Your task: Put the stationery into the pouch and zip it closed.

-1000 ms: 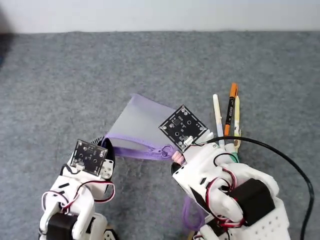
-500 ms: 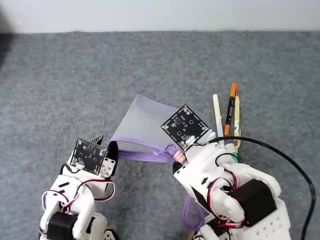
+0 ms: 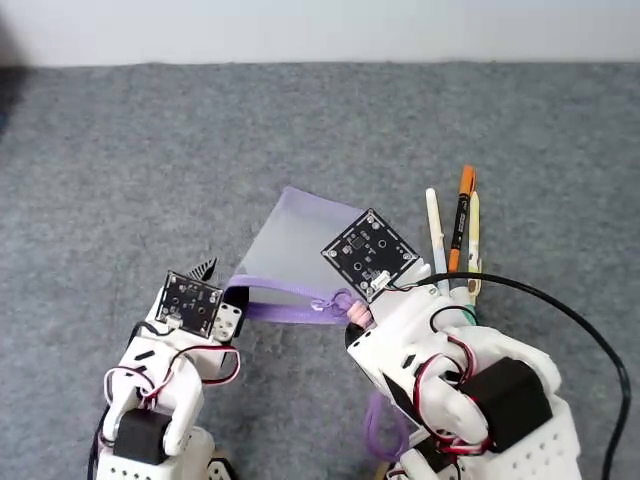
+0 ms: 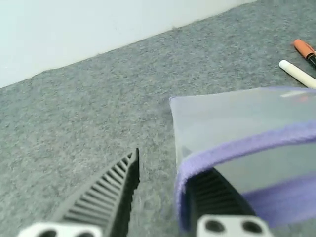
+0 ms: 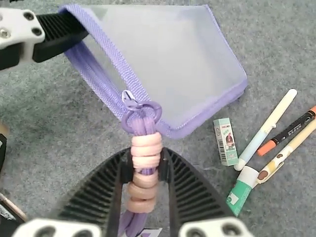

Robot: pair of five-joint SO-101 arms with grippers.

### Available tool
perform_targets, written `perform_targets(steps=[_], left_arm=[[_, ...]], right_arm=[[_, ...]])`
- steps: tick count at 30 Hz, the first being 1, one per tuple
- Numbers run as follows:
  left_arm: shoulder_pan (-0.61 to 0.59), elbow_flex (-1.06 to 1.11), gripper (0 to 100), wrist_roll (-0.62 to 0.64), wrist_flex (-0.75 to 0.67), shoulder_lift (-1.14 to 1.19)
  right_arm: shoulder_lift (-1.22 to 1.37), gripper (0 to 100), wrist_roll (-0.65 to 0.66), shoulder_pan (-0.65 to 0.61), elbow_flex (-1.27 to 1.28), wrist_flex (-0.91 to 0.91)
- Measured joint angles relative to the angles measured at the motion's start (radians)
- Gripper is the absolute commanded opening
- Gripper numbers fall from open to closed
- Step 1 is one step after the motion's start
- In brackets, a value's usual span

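Observation:
The translucent pouch (image 3: 300, 245) with purple zip edging lies mid-table, also seen as the pouch (image 5: 163, 64) and the pouch (image 4: 237, 133). My right gripper (image 5: 145, 153) is shut on the pink beaded zip pull (image 5: 144, 148) at the pouch's near corner, by the right gripper (image 3: 352, 308). At the pouch's other near corner, my left gripper (image 4: 165, 170) stands open: one finger (image 4: 212, 195) sits inside the purple rim, the other (image 4: 116, 190) outside over carpet. A white pen (image 3: 436, 240), orange marker (image 3: 460, 220) and yellow pen (image 3: 474, 240) lie beside the pouch, with a small eraser (image 5: 225, 140).
A green-capped item (image 5: 242, 190) lies near the pens. A black cable (image 3: 590, 340) loops over the right arm. Grey carpet (image 3: 150, 150) spreads open to the left and far side, ending at a white wall (image 3: 320, 30).
The left arm has moved right and forward, pushing the pouch's near-left corner and the whole pouch to the right. The right gripper kept hold of the zip pull, hardly moving.

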Motion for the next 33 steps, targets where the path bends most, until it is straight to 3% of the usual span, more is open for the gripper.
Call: perform_targets(steps=[5, 10, 17, 23, 28, 33], left_arm=[[0.002, -0.003, 1, -0.063, 0.000, 0.000], [0.002, -0.094, 1, -0.078, 0.092, 0.000], [0.000, -0.232, 1, -0.078, 0.319, 0.000], [-0.002, -0.308, 1, -0.028, 0.476, 0.000], [-0.055, -0.325, 1, 0.015, 0.486, 0.000], [-0.133, -0.373, 1, 0.043, 0.502, 0.000]], right_arm=[[0.002, 0.8, 0.021, 0.005, 0.000, 0.000], [0.002, 2.7, 0.021, 0.005, 0.000, -0.025], [0.000, 24.0, -0.034, 0.005, 0.000, -0.044], [-0.002, 21.1, -0.163, 0.005, -0.057, 0.002], [-0.021, 17.4, -0.213, 0.009, -0.181, 0.061], [-0.015, 17.2, -0.215, 0.123, -0.195, 0.063]])
